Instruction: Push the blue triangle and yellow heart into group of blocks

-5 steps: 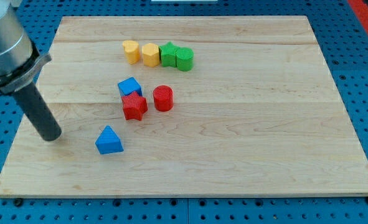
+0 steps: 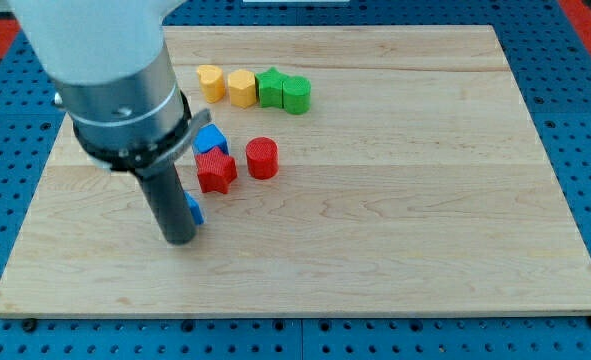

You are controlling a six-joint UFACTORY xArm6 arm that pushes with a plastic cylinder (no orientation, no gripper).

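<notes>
My tip [image 2: 180, 239] stands on the wooden board at the view's lower left. The blue triangle [image 2: 194, 209] is almost fully hidden behind the rod; only a sliver shows at the rod's right side. The yellow heart [image 2: 210, 81] sits at the view's top, at the left end of a row with a yellow block [image 2: 241, 87] and two green blocks [image 2: 271, 87] [image 2: 296, 95]. A blue block [image 2: 209, 139], a red block [image 2: 216, 171] and a red cylinder [image 2: 261, 158] cluster just above and right of the tip.
The wooden board [image 2: 425, 200] lies on a blue perforated surface. The arm's large grey body [image 2: 110, 70] covers the board's upper left part.
The arm has moved to the view's right, from the board's left edge to the blue triangle, which it now covers. The other blocks have not moved.
</notes>
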